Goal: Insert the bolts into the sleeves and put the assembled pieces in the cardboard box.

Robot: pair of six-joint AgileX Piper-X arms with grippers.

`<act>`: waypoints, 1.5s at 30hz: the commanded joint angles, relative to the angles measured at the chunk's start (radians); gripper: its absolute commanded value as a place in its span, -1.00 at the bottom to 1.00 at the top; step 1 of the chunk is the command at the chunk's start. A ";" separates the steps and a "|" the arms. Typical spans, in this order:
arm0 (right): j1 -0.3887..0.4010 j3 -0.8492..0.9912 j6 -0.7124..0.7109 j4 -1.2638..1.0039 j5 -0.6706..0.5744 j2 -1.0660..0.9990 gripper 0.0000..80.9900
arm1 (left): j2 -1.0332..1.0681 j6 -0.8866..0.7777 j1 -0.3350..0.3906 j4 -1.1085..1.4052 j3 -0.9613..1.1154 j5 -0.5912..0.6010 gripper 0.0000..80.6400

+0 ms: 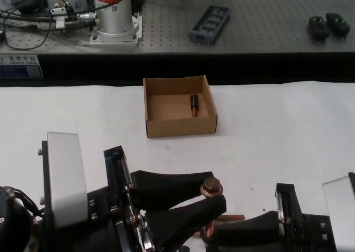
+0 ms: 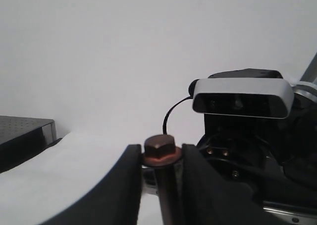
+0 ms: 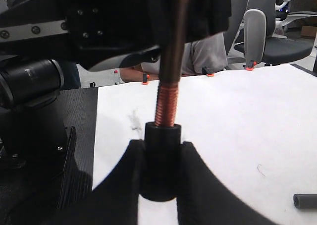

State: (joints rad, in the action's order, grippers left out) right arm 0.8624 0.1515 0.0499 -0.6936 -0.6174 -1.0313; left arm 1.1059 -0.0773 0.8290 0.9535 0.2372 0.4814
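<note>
A copper bolt (image 1: pixel 210 189) with a hex head is held upright in the air above the white sheet, and my left gripper (image 1: pixel 213 199) is shut on it just under the head (image 2: pixel 159 148). My right gripper (image 3: pixel 161 153) is shut on a black sleeve (image 3: pixel 161 165) directly below. The bolt's threaded end (image 3: pixel 167 103) meets the sleeve's top opening. The open cardboard box (image 1: pixel 180 131) sits mid-table, well ahead of both grippers. One assembled piece (image 1: pixel 194 105) lies inside it.
A loose grey sleeve (image 3: pixel 304 201) lies on the white sheet near my right gripper. Behind the box runs a dark perforated bench with a metal post (image 1: pixel 113 10), a dark rack (image 1: pixel 209 22) and two black parts (image 1: pixel 329 25). The right arm's camera (image 2: pixel 242 98) sits close to my left gripper.
</note>
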 commanded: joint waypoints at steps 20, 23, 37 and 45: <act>0.002 0.001 0.009 -0.039 -0.002 0.012 -0.87 | -0.002 0.099 0.004 -0.131 0.006 -0.089 -0.98; 0.002 0.001 0.009 -0.054 0.000 0.012 -0.87 | -0.002 0.094 0.004 -0.137 0.006 -0.089 -0.98; 0.002 0.001 0.018 -0.109 0.000 0.012 -0.87 | -0.002 -0.042 0.004 0.048 0.006 -0.104 -0.98; 0.002 0.001 0.044 -0.180 -0.006 0.012 -0.87 | -0.002 -0.044 0.004 0.033 0.006 -0.103 -0.98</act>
State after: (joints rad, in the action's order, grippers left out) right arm 0.8624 0.1421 0.0687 -0.7995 -0.6020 -1.0313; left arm 1.1000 -0.1135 0.8345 0.9838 0.2420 0.4002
